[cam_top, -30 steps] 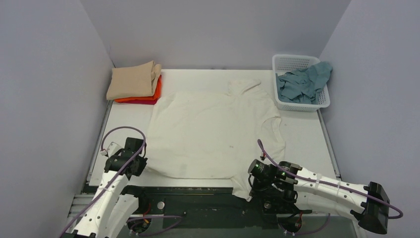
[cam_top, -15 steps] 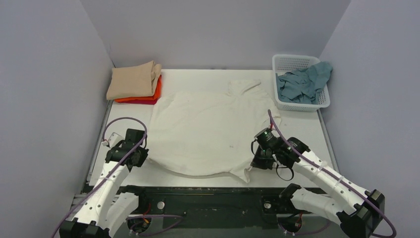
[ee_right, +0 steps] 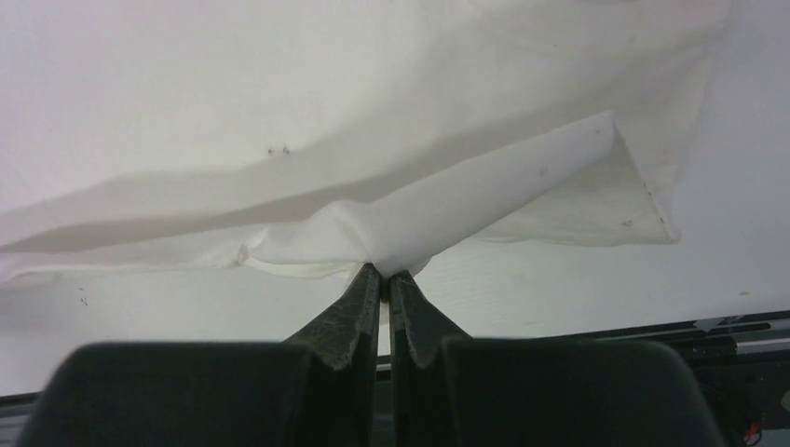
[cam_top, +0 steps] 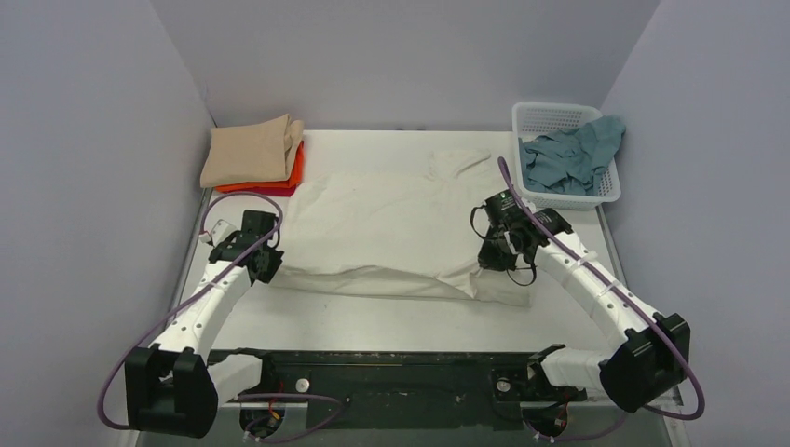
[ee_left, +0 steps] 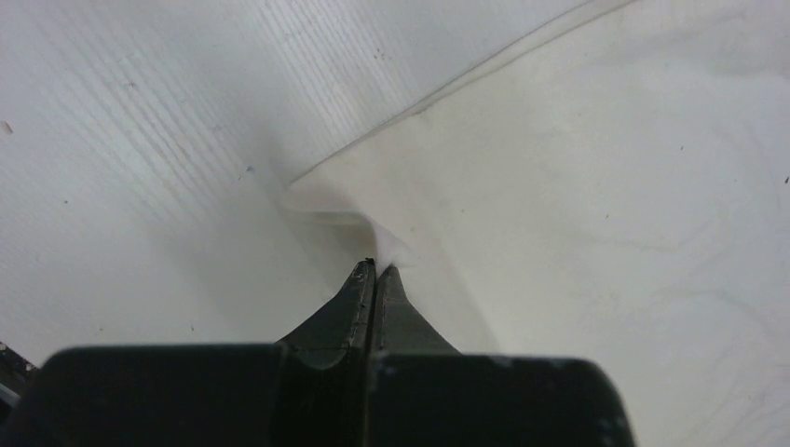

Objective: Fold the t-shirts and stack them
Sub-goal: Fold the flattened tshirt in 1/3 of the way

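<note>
The large cream-white t-shirt (cam_top: 382,228) lies across the middle of the table with its near edge lifted and doubled back over the body. My left gripper (cam_top: 264,265) is shut on the edge's left corner (ee_left: 377,244). My right gripper (cam_top: 492,253) is shut on the near edge by the sleeve. A folded tan t-shirt (cam_top: 250,151) tops an orange one (cam_top: 294,169) and a red one (cam_top: 270,192) at the back left. A dusty teal-blue t-shirt (cam_top: 570,155) lies crumpled in the basket.
The white lattice basket (cam_top: 555,116) stands at the back right corner. Grey walls close in the table on the left, back and right. A dark rail (cam_top: 391,372) with the arm bases runs along the near edge.
Both grippers have carried the cream shirt's near edge away from the front edge toward the back, folding the lower part up over the body. The arms now reach further out.
</note>
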Action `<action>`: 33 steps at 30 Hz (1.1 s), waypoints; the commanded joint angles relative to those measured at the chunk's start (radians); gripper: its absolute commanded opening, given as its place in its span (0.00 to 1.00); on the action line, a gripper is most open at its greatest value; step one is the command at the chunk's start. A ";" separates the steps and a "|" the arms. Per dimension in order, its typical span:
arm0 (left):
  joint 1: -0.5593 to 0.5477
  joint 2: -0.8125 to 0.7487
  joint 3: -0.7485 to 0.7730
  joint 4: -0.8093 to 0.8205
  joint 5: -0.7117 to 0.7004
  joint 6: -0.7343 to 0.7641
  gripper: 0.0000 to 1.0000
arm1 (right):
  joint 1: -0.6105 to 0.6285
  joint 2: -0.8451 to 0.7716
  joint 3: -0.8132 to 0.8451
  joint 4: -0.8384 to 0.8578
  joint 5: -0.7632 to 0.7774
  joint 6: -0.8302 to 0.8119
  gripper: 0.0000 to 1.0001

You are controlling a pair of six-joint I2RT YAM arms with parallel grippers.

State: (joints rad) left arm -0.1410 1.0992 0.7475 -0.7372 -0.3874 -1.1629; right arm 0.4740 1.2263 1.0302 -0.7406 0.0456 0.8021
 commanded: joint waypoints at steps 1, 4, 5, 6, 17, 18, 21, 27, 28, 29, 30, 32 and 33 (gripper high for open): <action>0.027 0.062 0.067 0.085 -0.013 0.028 0.00 | -0.044 0.076 0.066 0.040 -0.014 -0.052 0.00; 0.042 0.100 0.083 0.106 -0.013 0.039 0.00 | -0.060 0.133 0.096 0.072 -0.037 -0.065 0.00; 0.045 0.120 0.091 0.114 -0.010 0.042 0.00 | -0.065 0.159 0.112 0.075 -0.037 -0.067 0.00; 0.046 0.130 0.094 0.119 -0.008 0.044 0.00 | -0.068 0.173 0.119 0.084 -0.037 -0.071 0.00; 0.077 0.329 0.166 0.208 -0.013 0.064 0.33 | -0.124 0.495 0.312 0.133 0.075 -0.062 0.00; 0.082 0.343 0.200 0.207 -0.003 0.071 0.47 | -0.131 0.535 0.334 0.135 0.090 -0.061 0.00; 0.099 0.382 0.298 0.124 -0.018 0.107 0.80 | -0.141 0.586 0.439 0.128 0.142 -0.055 0.17; 0.106 0.255 0.341 0.063 -0.016 0.159 0.85 | -0.132 0.422 0.338 0.205 0.110 -0.086 0.92; 0.105 0.214 0.302 0.094 0.031 0.172 0.85 | -0.132 0.365 0.261 0.222 0.075 -0.095 0.93; 0.104 0.196 0.279 0.116 0.103 0.185 0.86 | -0.130 0.339 0.221 0.255 0.055 -0.100 0.93; 0.104 0.163 0.230 0.155 0.143 0.208 0.86 | -0.129 0.293 0.136 0.297 -0.003 -0.118 0.93; 0.099 0.132 0.173 0.182 0.233 0.225 0.87 | -0.122 0.253 0.027 0.364 -0.111 -0.135 0.94; 0.096 0.125 0.158 0.185 0.269 0.230 0.88 | -0.116 0.248 -0.002 0.381 -0.172 -0.147 0.94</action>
State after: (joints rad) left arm -0.0399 1.2697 0.9878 -0.6022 -0.3042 -0.9974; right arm 0.3393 1.5284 1.1790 -0.4480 0.0666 0.7040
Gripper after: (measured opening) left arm 0.871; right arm 0.934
